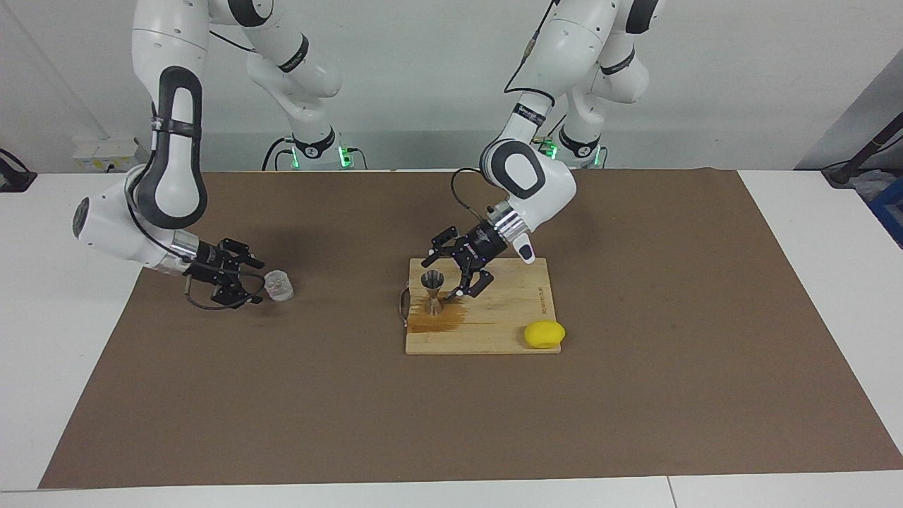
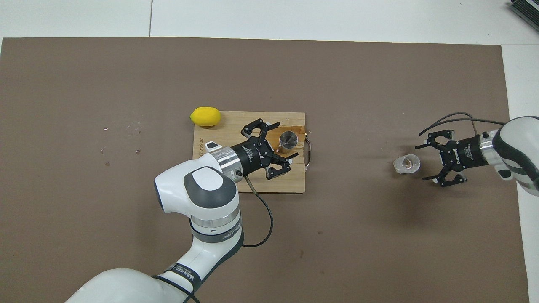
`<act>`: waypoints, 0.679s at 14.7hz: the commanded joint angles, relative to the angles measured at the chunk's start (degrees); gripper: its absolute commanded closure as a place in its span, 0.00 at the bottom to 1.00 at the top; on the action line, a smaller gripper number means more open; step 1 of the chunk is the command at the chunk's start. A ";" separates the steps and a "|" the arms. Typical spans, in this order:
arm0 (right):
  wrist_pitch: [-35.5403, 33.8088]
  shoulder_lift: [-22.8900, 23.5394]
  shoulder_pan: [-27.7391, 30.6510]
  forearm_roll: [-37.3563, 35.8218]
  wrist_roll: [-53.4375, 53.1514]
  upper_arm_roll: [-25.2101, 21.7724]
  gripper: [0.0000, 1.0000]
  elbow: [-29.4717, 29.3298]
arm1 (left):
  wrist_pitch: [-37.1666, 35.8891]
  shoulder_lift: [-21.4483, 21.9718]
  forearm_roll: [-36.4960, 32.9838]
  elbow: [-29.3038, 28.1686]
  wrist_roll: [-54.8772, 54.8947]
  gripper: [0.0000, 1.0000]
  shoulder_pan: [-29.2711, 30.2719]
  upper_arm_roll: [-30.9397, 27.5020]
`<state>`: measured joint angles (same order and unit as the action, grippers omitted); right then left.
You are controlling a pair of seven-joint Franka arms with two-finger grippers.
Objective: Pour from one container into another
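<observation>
The steel jigger (image 1: 432, 291) (image 2: 289, 141) stands upright on the wooden cutting board (image 1: 508, 310) (image 2: 236, 122), at the board's edge toward the right arm's end. My left gripper (image 1: 439, 280) (image 2: 287, 139) is open, its fingers spread on either side of the jigger and not gripping it. The clear ridged cup (image 1: 278, 286) (image 2: 406, 163) stands on the brown mat toward the right arm's end of the table. My right gripper (image 1: 258, 282) (image 2: 421, 163) is open, low and right beside the cup, with its fingertips pointing at it.
A yellow lemon (image 1: 544, 334) (image 2: 205, 116) lies at the board's corner farthest from the robots, toward the left arm's end. A brown wet stain (image 1: 437, 321) spreads on the board around the jigger. A few droplets (image 2: 134, 126) mark the mat.
</observation>
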<state>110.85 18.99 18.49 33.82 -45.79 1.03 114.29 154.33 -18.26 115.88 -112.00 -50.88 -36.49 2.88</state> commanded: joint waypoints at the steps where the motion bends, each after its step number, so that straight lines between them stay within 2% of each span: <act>1: 0.86 0.96 0.94 3.35 2.46 0.64 0.03 0.41 | -0.08 2.61 0.76 -0.67 0.70 0.00 -1.04 -0.77; 4: 0.86 1.49 0.85 5.81 2.64 0.72 0.03 1.11 | -1.13 4.63 0.06 -1.11 0.52 0.00 -0.87 -0.86; 10: 1.21 0.87 0.06 8.10 3.86 0.72 0.03 3.74 | -13.07 5.61 -17.58 -1.20 0.08 0.00 4.83 -1.21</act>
<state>110.86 20.78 18.35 40.17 -44.38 1.53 116.28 145.74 -13.97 102.72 -111.91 -50.85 -34.21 1.78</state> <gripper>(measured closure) 0.026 0.000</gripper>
